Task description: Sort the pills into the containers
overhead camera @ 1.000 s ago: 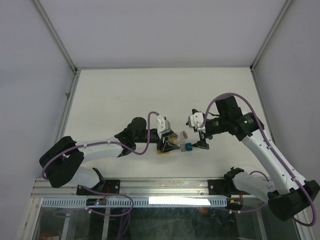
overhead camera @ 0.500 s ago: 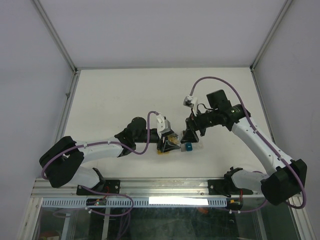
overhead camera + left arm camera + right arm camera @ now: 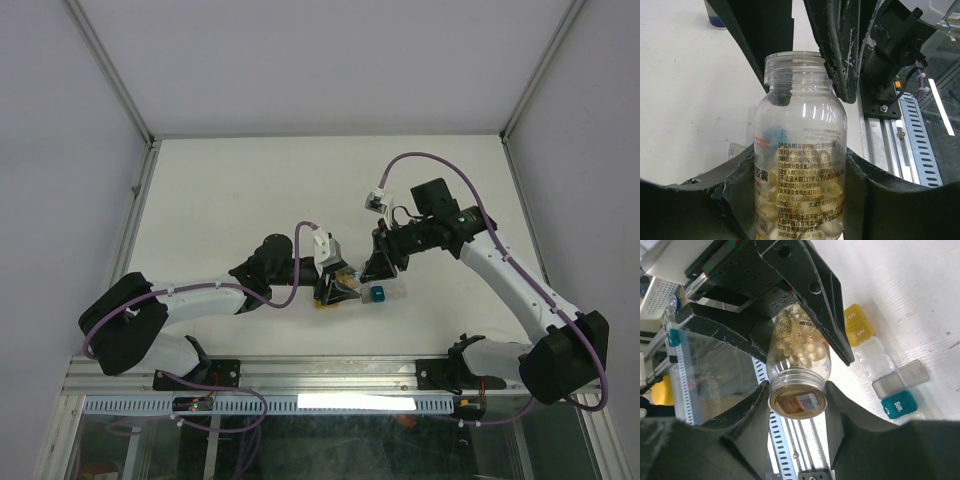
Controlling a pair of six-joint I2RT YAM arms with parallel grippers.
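Sorting has not begun, as far as the pictures show. The pills are pale yellowish capsules and all lie inside the clear pill bottle. I can make out none in the cells of the pill organiser on the counter. The grey cell has its lid up, the teal cell marked "Sun." is shut, and the yellow cells look shut too. Getting pills out of the bottle and into the cells is all left to do.

The left arm's fingers clamp the bottle's body and hold it off the counter, close to the organiser. The right arm's fingers sit against both sides of the threaded neck with no gap that I can see, so I judge them closed on it.

The left wrist view alone gives the printed label and the bare threads — no cap shows — but almost nothing of the organiser. The right wrist view alone looks at the mouth end-on and takes in the row of cells. The top view shows both arms meeting near the counter's near edge, with the teal cell just beside them; the bottle there is nearly hidden.
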